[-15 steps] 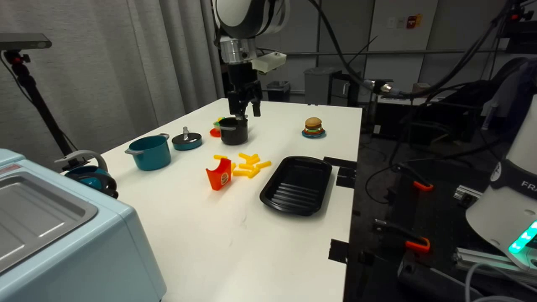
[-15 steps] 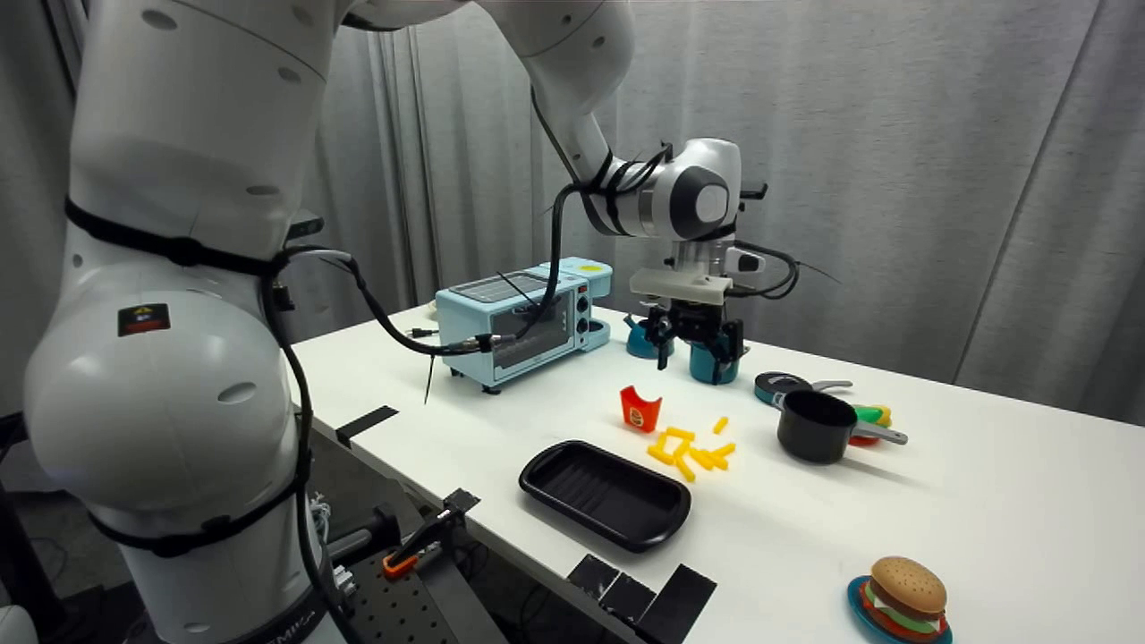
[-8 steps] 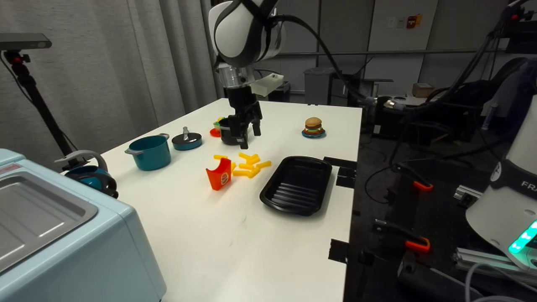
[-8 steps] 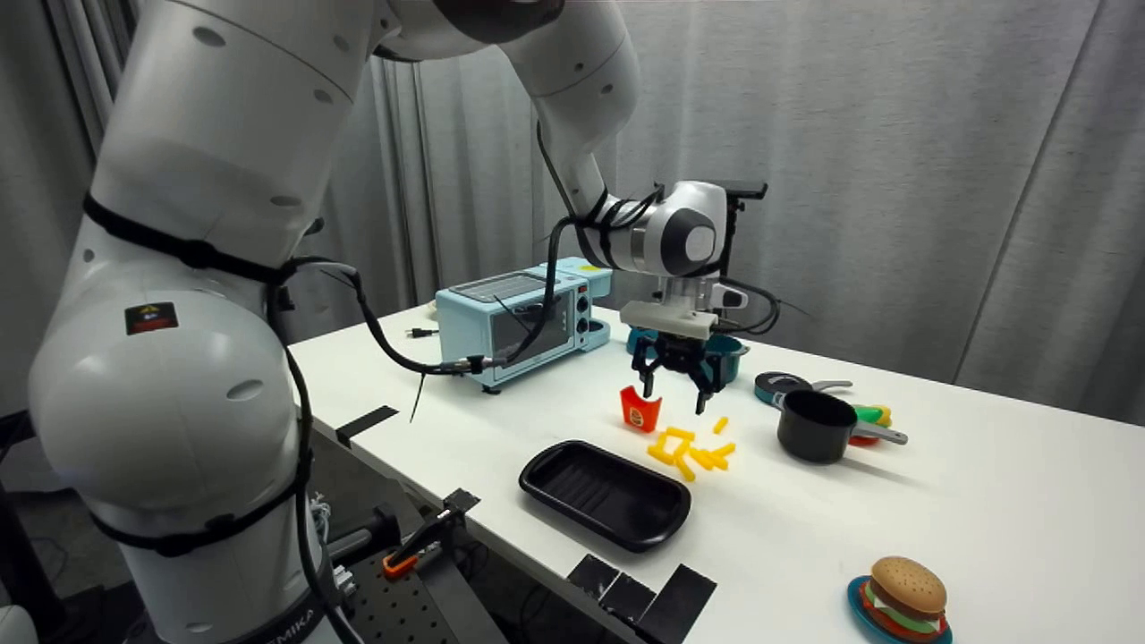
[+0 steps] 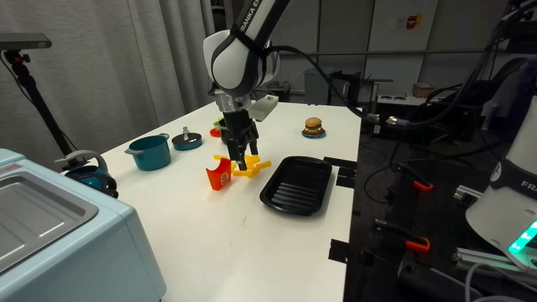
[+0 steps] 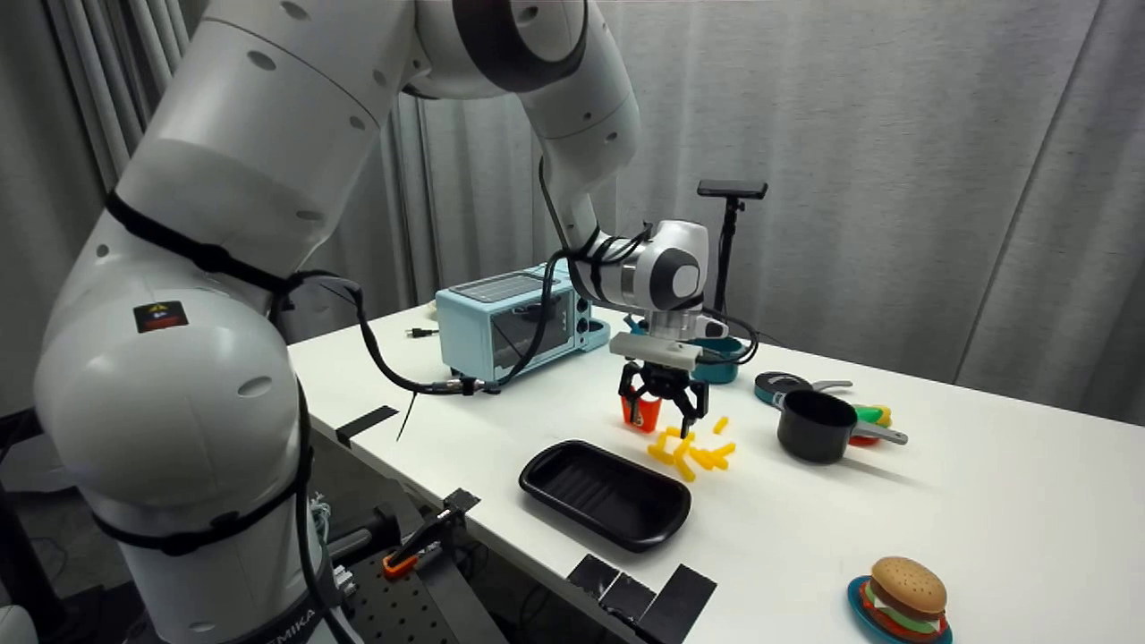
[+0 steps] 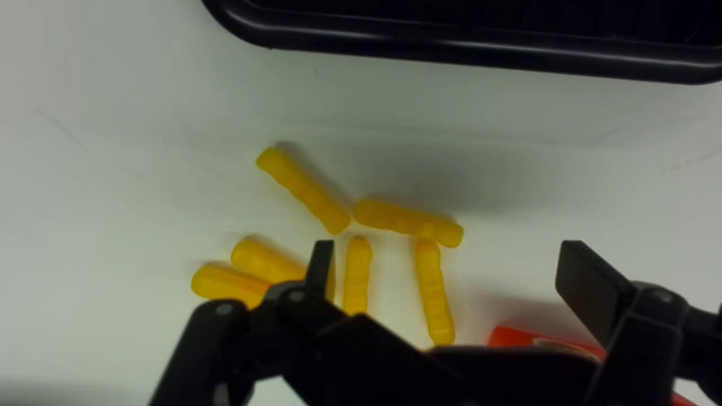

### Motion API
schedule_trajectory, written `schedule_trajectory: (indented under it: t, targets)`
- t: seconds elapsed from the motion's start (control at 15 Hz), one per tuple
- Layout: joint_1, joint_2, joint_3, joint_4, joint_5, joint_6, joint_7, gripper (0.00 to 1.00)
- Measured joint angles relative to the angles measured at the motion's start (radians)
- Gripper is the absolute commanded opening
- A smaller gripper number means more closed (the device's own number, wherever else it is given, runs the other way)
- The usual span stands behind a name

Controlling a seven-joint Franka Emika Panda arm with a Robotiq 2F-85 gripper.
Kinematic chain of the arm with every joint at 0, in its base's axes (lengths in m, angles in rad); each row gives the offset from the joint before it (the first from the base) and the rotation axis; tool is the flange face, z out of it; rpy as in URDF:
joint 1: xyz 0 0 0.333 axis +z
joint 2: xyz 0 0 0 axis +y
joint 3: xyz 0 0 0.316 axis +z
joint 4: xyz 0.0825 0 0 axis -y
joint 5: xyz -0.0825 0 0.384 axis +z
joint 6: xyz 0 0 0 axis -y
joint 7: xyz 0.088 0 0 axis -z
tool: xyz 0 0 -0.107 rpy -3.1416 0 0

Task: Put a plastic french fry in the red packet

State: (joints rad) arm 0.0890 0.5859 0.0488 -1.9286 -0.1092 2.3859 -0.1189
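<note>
Several yellow plastic french fries lie scattered on the white table, in an exterior view (image 5: 263, 165), in an exterior view (image 6: 702, 460) and in the wrist view (image 7: 434, 293). The red packet stands upright beside them in both exterior views (image 5: 219, 177) (image 6: 648, 415). Its edge shows low in the wrist view (image 7: 510, 337), partly hidden by the gripper. My gripper (image 7: 449, 254) is wide open and empty, low above the fries and close to the packet. In the wrist view, two fries lie between the fingers as seen from above. In both exterior views the gripper (image 5: 248, 160) (image 6: 660, 428) partly covers fries or packet.
A black tray (image 5: 298, 188) lies close to the fries; its rim crosses the top of the wrist view (image 7: 395, 38). A teal pot (image 5: 153, 156), a lid (image 5: 187, 142) and a dark pot (image 6: 812, 431) stand behind. A toy burger (image 6: 905, 595) and a toaster oven (image 6: 510, 326) stand farther off.
My gripper has moved down to low over the fries, beside the red packet. It stays open. The fries, packet and tray have not moved.
</note>
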Motion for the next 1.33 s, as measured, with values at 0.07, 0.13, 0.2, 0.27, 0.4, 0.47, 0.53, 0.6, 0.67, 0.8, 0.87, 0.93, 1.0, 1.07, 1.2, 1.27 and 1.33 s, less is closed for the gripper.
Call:
schedule_trajectory:
  t: [0.07, 0.13, 0.2, 0.27, 0.4, 0.47, 0.53, 0.6, 0.67, 0.8, 0.87, 0.93, 1.0, 1.07, 1.2, 1.27, 1.33]
  targets:
    - [0.001, 0.013, 0.002, 0.007, -0.004, 0.001, -0.004, 1.0]
    - [0.002, 0.026, 0.005, 0.015, -0.005, 0.001, -0.013, 1.0]
    - [0.002, 0.038, 0.008, 0.023, -0.005, 0.001, -0.024, 1.0]
    - [0.002, 0.049, 0.011, 0.031, -0.005, 0.001, -0.036, 1.0]
    - [0.002, 0.068, 0.015, 0.049, -0.01, 0.001, -0.057, 1.0]
    - [0.002, 0.076, 0.016, 0.059, -0.014, 0.001, -0.065, 1.0]
    - [0.002, 0.084, 0.017, 0.07, -0.018, 0.001, -0.074, 1.0]
    - [0.002, 0.091, 0.019, 0.079, -0.019, 0.001, -0.083, 1.0]
    - [0.002, 0.099, 0.02, 0.09, -0.019, 0.001, -0.092, 1.0]
    - [0.002, 0.117, 0.025, 0.111, -0.02, 0.001, -0.101, 1.0]
    - [0.003, 0.126, 0.029, 0.124, -0.02, 0.001, -0.102, 1.0]
    - [0.006, 0.136, 0.033, 0.138, -0.021, 0.001, -0.102, 1.0]
    - [0.01, 0.146, 0.037, 0.151, -0.021, 0.001, -0.102, 1.0]
    - [0.015, 0.155, 0.039, 0.164, -0.021, 0.001, -0.102, 1.0]
    - [0.024, 0.171, 0.041, 0.186, -0.021, 0.001, -0.102, 0.9]
    - [0.027, 0.176, 0.041, 0.195, -0.021, 0.001, -0.102, 0.74]
    - [0.028, 0.179, 0.041, 0.201, -0.021, 0.001, -0.102, 0.68]
